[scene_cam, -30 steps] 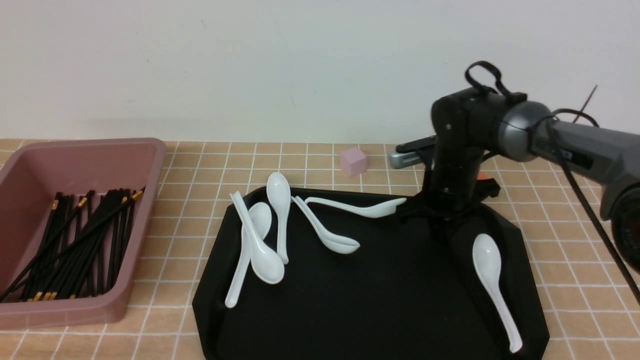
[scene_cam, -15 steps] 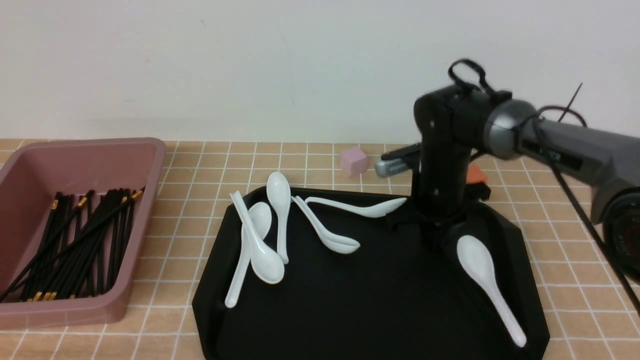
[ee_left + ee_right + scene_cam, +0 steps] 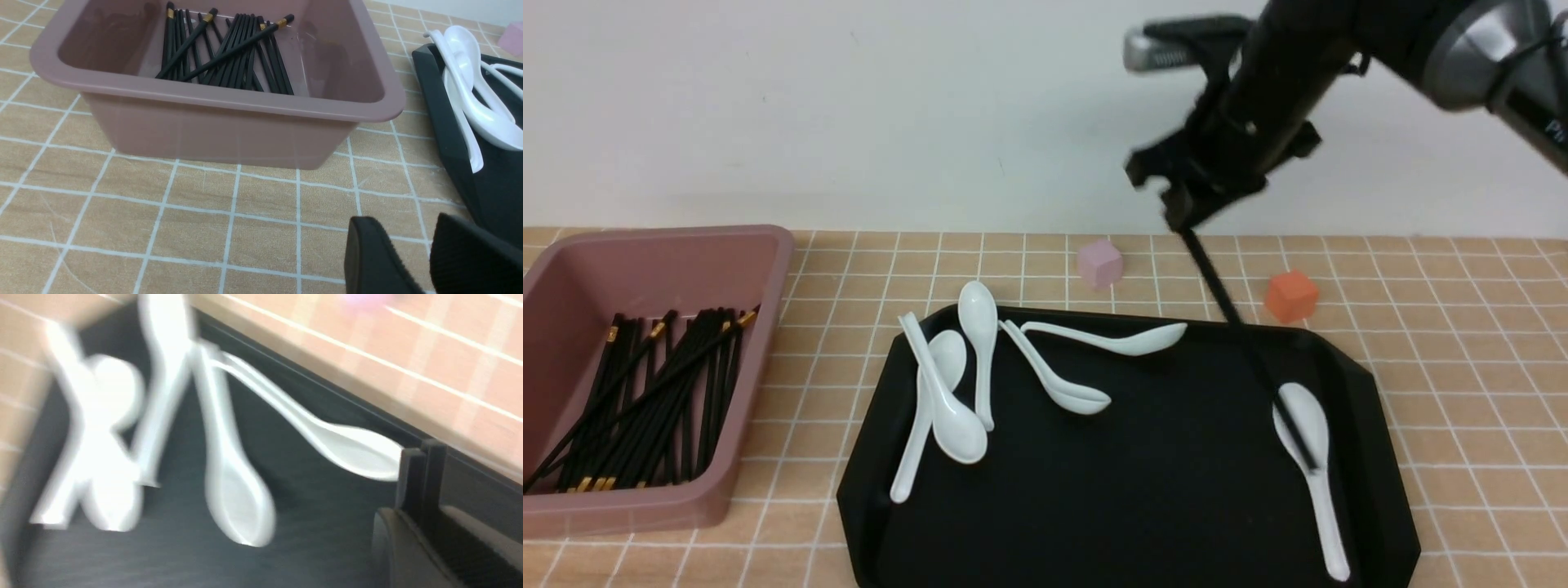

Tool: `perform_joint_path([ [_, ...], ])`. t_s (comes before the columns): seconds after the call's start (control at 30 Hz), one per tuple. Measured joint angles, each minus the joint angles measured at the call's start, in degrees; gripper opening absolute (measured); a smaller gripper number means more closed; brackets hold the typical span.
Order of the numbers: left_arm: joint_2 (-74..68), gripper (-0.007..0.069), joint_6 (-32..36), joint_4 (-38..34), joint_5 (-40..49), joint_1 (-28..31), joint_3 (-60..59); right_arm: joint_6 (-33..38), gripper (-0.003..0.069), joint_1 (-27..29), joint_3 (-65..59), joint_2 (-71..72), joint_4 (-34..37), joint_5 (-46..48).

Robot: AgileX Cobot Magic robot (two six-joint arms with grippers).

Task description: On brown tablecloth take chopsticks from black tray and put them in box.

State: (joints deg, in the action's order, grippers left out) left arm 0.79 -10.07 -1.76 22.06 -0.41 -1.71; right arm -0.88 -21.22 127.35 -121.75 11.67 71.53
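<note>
Chopsticks (image 3: 1250,351) hang at a slant from the right gripper (image 3: 1186,214) in the upper right of the front view. Their top end is pinched in the closed claw. Their lower end lies over the bowl of a white spoon (image 3: 1311,441) in the right part of the black tray (image 3: 1135,506); whether it touches the spoon cannot be told. The blurred right wrist view shows two square black stick ends (image 3: 421,473) side by side, poking out of the clamped claw above the tray.

Several other spoons (image 3: 980,351) lie crossed and overlapping in the upper left part of the tray. The tray sits at lower centre on the brown tablecloth (image 3: 1462,367).

At the left edge of the frame stands the box (image 3: 760,245), well apart from the held pair, with a heap of chopsticks (image 3: 645,392) lying along its floor. A pink cube (image 3: 1100,263) and an orange cube (image 3: 1291,296) rest on the cloth just above the tray's upper rim.

The left gripper (image 3: 408,228) shows only in its own wrist view. It is over the cloth near the box and just beside the tray's edge, its two dark fingers (image 3: 367,261) a little apart with nothing between them.
</note>
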Motion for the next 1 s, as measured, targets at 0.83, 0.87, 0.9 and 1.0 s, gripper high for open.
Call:
perform_joint_path([
  [0.83,0.0,0.0238,0.0,0.0,0.0,0.0,0.0,48.1,0.0115,-22.3,4.1,-17.1,85.7,-58.7],
  [0.87,0.0,0.0238,0.0,0.0,0.0,0.0,0.0,51.6,0.0115,-23.6,4.1,-18.6,86.4,-59.9],
  [0.9,0.0,0.0238,0.0,0.0,0.0,0.0,0.0,53.2,0.0115,-24.4,4.1,-19.7,86.7,-60.8],
  [1.0,0.0,0.0238,0.0,0.0,0.0,0.0,0.0,54.9,0.0115,-25.7,4.0,-21.7,86.9,-62.7],
])
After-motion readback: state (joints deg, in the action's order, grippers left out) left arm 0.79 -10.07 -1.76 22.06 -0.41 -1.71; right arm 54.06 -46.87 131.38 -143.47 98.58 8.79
